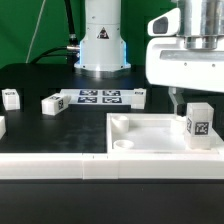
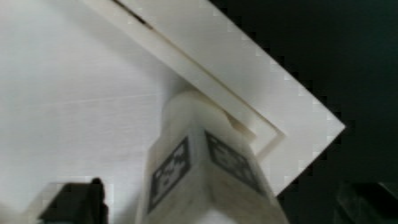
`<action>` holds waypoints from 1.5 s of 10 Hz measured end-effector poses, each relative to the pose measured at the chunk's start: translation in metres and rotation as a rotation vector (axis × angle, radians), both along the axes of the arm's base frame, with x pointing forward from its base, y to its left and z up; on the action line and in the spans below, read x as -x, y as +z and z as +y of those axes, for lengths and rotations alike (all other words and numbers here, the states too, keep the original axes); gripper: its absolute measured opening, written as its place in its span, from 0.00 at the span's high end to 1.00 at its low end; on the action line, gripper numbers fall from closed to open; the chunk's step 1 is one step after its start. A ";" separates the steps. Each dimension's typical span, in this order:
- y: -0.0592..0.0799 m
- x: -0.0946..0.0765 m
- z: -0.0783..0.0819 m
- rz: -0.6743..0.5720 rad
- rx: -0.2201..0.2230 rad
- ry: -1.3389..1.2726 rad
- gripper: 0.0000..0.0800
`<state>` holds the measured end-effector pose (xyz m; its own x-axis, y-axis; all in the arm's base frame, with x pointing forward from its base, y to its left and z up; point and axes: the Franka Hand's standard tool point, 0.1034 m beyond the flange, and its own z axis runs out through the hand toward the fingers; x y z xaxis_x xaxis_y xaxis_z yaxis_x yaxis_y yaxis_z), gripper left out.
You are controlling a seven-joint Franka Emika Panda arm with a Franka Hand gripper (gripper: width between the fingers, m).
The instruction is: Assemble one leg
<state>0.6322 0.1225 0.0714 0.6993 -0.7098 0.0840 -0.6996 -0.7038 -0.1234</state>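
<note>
A white leg [image 1: 198, 122] with a black-and-white tag stands upright in the near corner of the large white tray-like piece [image 1: 140, 128], at the exterior view's right. My gripper [image 1: 197, 104] hangs just over the leg's top, open, with one dark finger [image 1: 175, 100] beside the leg. In the wrist view the leg [image 2: 210, 165] rises between my two fingertips [image 2: 71, 202] with a gap on each side, so the gripper [image 2: 217, 206] does not hold it. The tray's rim corner [image 2: 267, 100] runs behind the leg.
Three more white legs lie on the black table: one at the far left [image 1: 10, 97], one left of the marker board [image 1: 52, 103], one right of it [image 1: 140, 94]. The marker board [image 1: 100, 97] lies before the robot base [image 1: 102, 45].
</note>
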 end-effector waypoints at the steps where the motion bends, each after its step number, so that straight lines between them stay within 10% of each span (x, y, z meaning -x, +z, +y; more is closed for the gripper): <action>1: 0.000 0.000 -0.002 -0.003 0.023 0.125 0.19; 9: 0.002 -0.002 -0.009 -0.002 0.186 0.883 0.19; 11: 0.002 -0.002 -0.009 -0.002 0.183 0.869 0.34; 12: 0.002 -0.002 -0.009 -0.002 0.180 0.844 0.57; 15: 0.001 -0.001 -0.009 -0.001 0.157 0.691 0.64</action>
<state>0.6336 0.1133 0.0728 0.9852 -0.0825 0.1502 -0.0858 -0.9962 0.0154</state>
